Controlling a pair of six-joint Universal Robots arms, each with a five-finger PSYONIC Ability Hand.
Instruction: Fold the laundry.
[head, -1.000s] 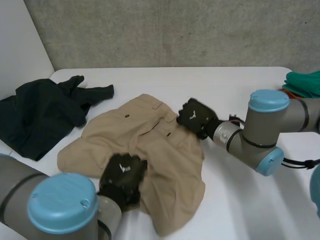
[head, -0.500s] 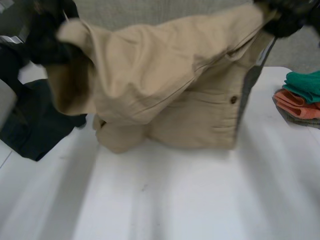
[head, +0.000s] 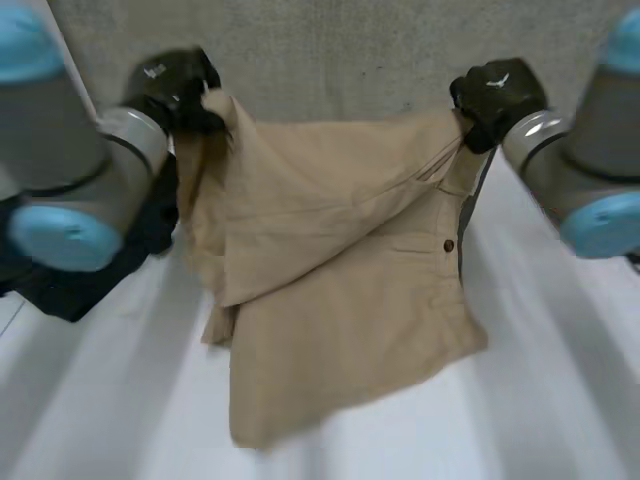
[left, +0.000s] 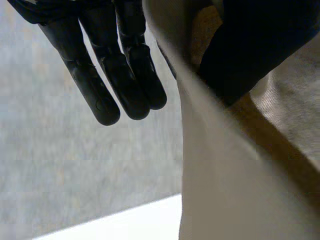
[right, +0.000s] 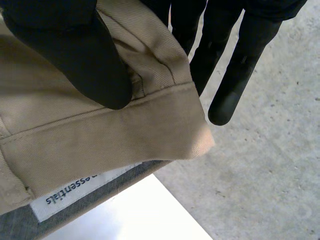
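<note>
A pair of tan shorts (head: 330, 270) hangs in the air above the white table (head: 560, 400), stretched between both hands. My left hand (head: 172, 88) pinches one leg end; in the left wrist view its thumb (left: 250, 50) presses the tan cloth (left: 235, 170) while the other fingers (left: 125, 75) hang straight beside it. My right hand (head: 495, 98) pinches a waistband corner. The right wrist view shows its thumb (right: 75, 55) clamping the waistband (right: 100, 135), with a white label (right: 75, 192) below. The lower hem droops towards the table.
A dark garment (head: 60, 280) lies on the table at the far left, partly behind my left arm (head: 70, 190). A grey concrete wall (head: 340, 50) stands behind the table.
The shorts lay flat on the table under both hands a second ago. Both hands have lifted them up high, and they now hang spread between the hands.
</note>
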